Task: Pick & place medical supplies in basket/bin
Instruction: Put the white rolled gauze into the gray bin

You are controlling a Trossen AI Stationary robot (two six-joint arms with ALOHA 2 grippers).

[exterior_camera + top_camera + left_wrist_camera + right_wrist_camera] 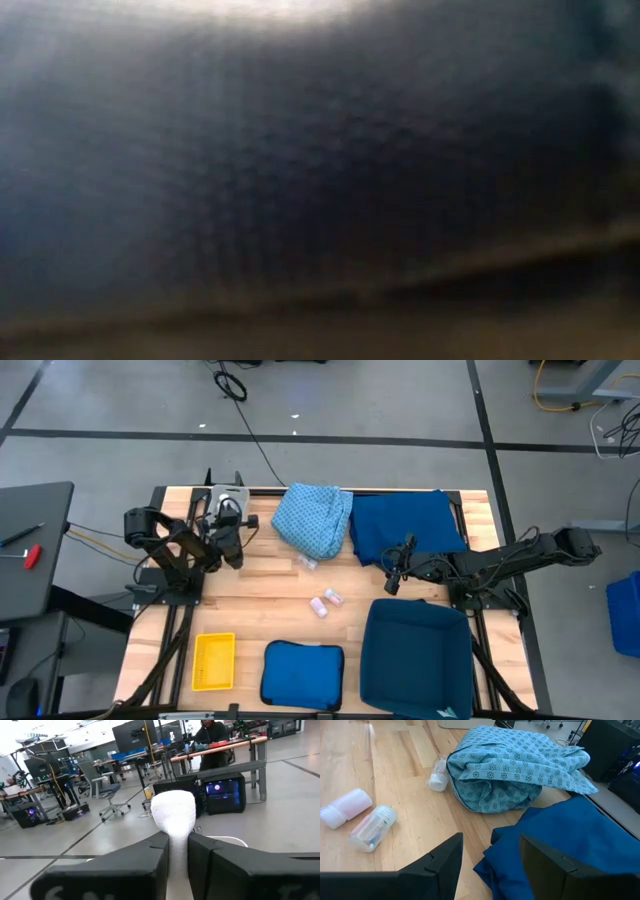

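My left gripper [230,518] is at the table's far left, beside the grey tray [226,494], and is shut on a white roll [173,815]. My right gripper [392,582] is open. In the right wrist view its fingers [490,857] stand above the near edge of the dark blue cloth [560,845] without touching it. The dark blue cloth [405,525] lies flat next to the bunched light blue patterned cloth [315,520]. Two small bottles [325,602] lie mid-table and a third [307,563] lies by the light blue cloth. The low view is blocked by a dark blur. My left gripper pinches the white roll between its two fingers, low on its length [177,852]. The fingers point about level toward the room beyond the table's far edge. The roll's rounded free end [173,807] sticks out past the fingertips, and the roll is lifted clear.
The yellow mesh basket [213,660], the flat blue pad [302,675] and the large dark blue bin [418,655] sit along the near edge. Bare wood [260,595] lies between the arms. A black side table [30,545] stands off the table's left edge.
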